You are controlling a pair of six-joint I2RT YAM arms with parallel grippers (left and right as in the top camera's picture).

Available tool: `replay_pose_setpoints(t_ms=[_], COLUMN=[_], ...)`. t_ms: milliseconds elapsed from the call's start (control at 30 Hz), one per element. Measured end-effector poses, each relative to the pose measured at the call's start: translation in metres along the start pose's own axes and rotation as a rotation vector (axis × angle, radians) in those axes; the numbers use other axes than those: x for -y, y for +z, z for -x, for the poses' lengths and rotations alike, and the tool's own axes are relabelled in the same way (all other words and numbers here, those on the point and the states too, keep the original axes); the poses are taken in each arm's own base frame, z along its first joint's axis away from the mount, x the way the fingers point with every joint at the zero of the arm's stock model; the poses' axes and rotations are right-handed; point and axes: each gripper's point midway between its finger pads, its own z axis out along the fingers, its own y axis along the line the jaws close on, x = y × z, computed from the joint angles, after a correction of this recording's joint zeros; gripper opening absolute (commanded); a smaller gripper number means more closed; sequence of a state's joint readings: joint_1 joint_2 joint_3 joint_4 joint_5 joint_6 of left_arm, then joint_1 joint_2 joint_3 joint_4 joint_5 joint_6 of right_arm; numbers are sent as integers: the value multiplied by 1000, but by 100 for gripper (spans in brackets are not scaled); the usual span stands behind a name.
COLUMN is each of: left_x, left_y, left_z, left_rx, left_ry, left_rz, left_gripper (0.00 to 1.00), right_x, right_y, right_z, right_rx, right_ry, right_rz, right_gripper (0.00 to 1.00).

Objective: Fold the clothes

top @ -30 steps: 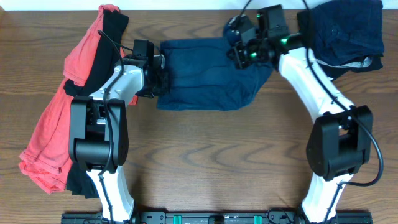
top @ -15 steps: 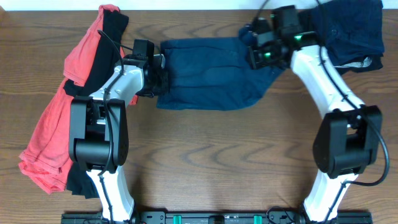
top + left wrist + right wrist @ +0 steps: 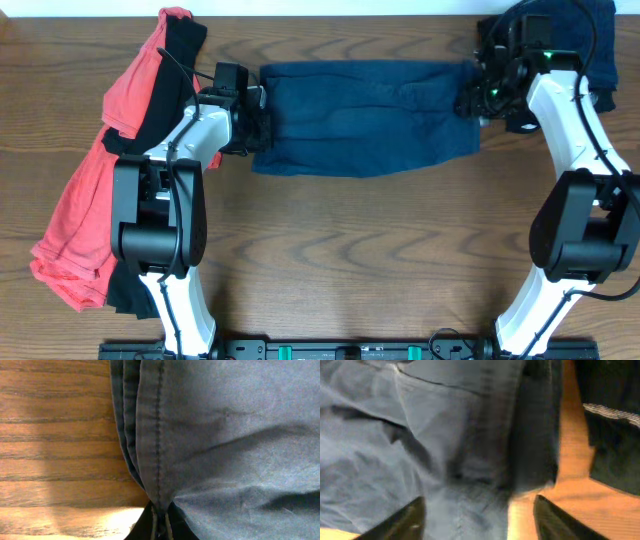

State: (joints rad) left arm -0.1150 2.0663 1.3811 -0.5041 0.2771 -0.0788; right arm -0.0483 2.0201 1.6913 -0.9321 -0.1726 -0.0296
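Left gripper (image 3: 159, 527): we find the jaws closed on the left edge of the shorts (image 3: 365, 118). In the wrist view the stitched hem runs straight down into the pinch.

Right gripper (image 3: 479, 507): we find the jaws standing wide apart. The two dark fingers (image 3: 402, 520) sit on either side of the cloth and nothing is pinched between them. This view is blurred.

Shorts: dark navy, spread flat and lengthwise between the two sets of jaws. The left end is inside the left jaws; the right end lies under and just ahead of the right jaws. We see soft wrinkles across the middle and layered edges just beside the left pinch.

Red shirt (image 3: 75, 205): behind the left jaws, draped in a long strip along the outer side of the left arm, well apart from the shorts.

Black garment (image 3: 170, 85): touching the red shirt, between it and the left arm.

Folded pile (image 3: 612, 445): dark navy with a grey trim (image 3: 615, 414), just beyond the right jaws on their outer side. A strip of bare table (image 3: 570, 460) separates it from the shorts.

Table: brown wood grain, visible beside the hem at the left jaws.
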Motion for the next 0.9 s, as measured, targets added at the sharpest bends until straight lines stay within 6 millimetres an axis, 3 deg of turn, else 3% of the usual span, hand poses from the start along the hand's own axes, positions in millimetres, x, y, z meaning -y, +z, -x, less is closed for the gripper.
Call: replay_pose_setpoints(t_ms=[167, 267, 400, 500, 900], left_x=[0, 0, 0, 0, 0], left_y=[0, 0, 0, 0, 0], left_z=[0, 0, 0, 0, 0], left_rx=[0, 0, 0, 0, 1], left_ry=[0, 0, 0, 0, 0], left_rz=[0, 0, 0, 0, 0], left_gripper=[6, 6, 6, 6, 6], right_x=[4, 7, 14, 16, 16], right_y=[4, 21, 54, 67, 98], right_z=[-1, -3, -12, -12, 5], right_rx=[-7, -28, -82, -87, -27], right_ry=[-2, 1, 9, 9, -18], right_rz=[-17, -20, -24, -26, -30], right_gripper=[95, 95, 94, 94, 81])
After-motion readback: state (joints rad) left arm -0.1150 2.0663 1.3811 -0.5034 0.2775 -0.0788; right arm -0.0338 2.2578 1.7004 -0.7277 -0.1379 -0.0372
